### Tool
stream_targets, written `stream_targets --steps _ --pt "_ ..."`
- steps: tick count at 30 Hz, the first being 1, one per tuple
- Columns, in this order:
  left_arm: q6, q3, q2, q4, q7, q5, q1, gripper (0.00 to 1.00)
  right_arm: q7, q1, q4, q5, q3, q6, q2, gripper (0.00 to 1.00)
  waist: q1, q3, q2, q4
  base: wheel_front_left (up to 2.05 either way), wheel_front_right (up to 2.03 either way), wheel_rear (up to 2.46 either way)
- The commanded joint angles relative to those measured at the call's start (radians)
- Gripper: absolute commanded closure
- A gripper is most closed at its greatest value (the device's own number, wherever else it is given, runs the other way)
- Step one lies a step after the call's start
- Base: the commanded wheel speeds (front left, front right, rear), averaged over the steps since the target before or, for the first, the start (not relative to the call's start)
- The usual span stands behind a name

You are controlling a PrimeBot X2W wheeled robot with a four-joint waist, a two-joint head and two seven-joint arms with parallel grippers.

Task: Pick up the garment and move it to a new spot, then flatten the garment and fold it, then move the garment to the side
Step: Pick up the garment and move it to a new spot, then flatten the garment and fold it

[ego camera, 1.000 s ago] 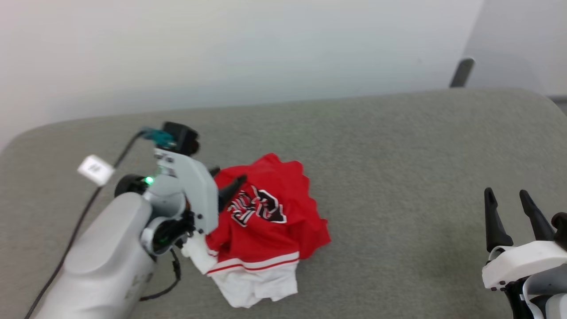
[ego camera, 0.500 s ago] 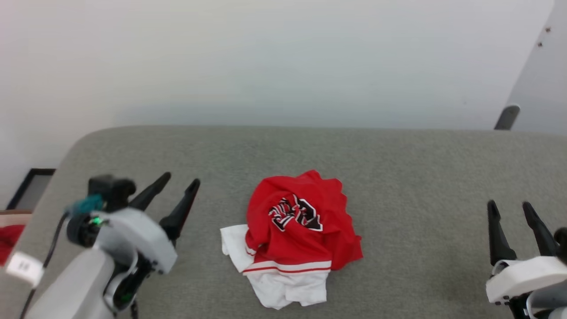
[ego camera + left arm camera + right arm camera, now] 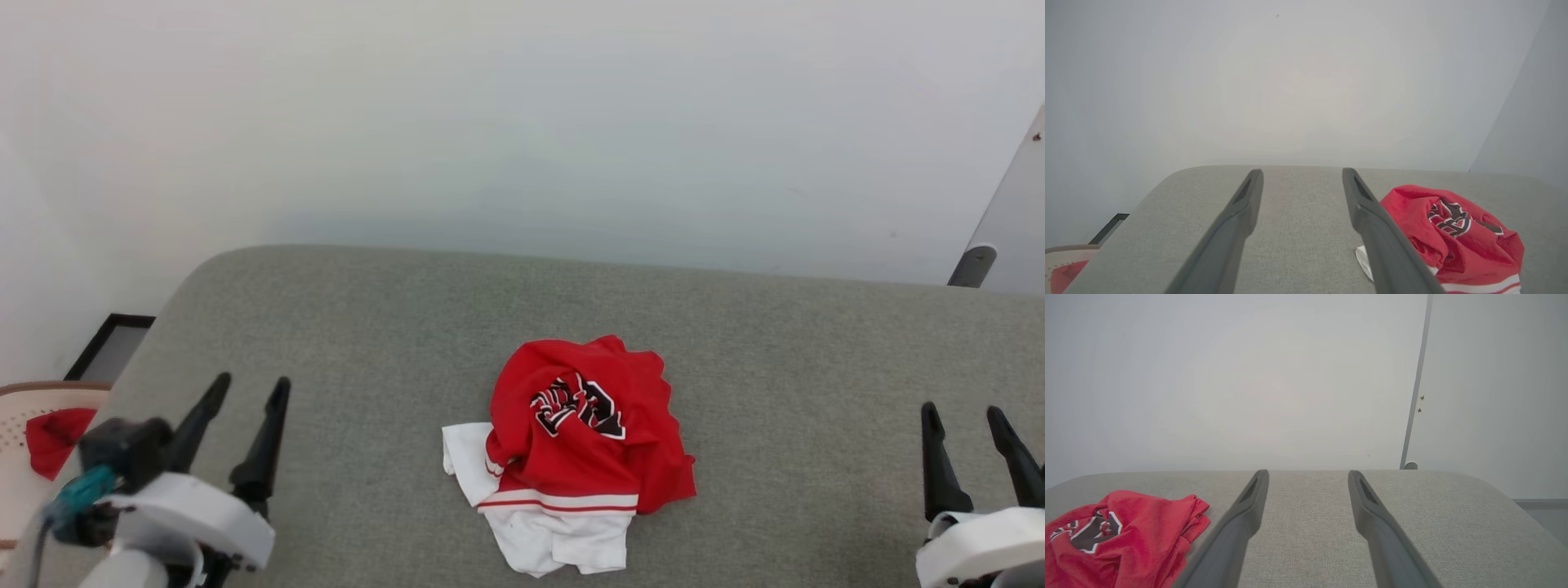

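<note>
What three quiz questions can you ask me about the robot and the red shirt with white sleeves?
1. True or false: the left gripper is holding the garment.
2. How does the garment lie on the grey surface? A: spread flat. B: crumpled in a heap. C: neatly folded.
3. Fill the gap: in the head view the garment lies ___ the left gripper and the right gripper.

Key
1. False. Its jaws are open and empty.
2. B.
3. Between.
</note>
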Motion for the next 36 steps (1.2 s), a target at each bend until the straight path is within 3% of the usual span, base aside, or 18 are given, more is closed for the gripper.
stream_targets --steps 1,9,17,23,28,36 --pt "0.007 0.03 -0.008 -0.021 -0.006 0.02 0.03 0.0 -0.008 0.015 0.004 0.001 -0.008 0.0 -0.006 0.0 0.0 -0.002 0.0 0.004 0.0 0.0 0.0" --pt "-0.02 0.169 -0.049 -0.066 -0.005 0.073 0.132 0.0 -0.017 0.031 0.001 -0.002 -0.03 0.0 -0.005 0.0 0.0 0.002 0.0 0.008 0.0 0.0 0.0" --pt "-0.059 0.157 -0.05 -0.054 0.016 0.083 0.103 0.0 0.012 0.017 -0.025 -0.013 -0.022 0.0 0.015 0.0 0.0 0.026 0.0 -0.001 0.0 0.0 0.0" --pt "-0.076 0.059 -0.008 -0.069 0.19 0.002 -0.029 0.0 0.03 -0.015 -0.049 -0.016 -0.005 0.0 0.009 0.0 0.0 0.066 0.0 -0.029 0.0 0.0 0.0" --pt "-0.076 -0.048 0.037 -0.094 0.394 -0.133 -0.151 0.0 0.036 -0.044 -0.077 -0.02 0.004 0.0 0.008 0.0 0.0 0.106 0.0 -0.071 0.0 0.0 0.0" --pt "-0.076 -0.148 0.073 -0.003 0.7 -0.315 -0.304 0.0 0.035 -0.091 -0.101 -0.027 0.007 0.0 0.024 0.0 0.0 0.192 0.0 -0.154 0.0 0.0 0.0"
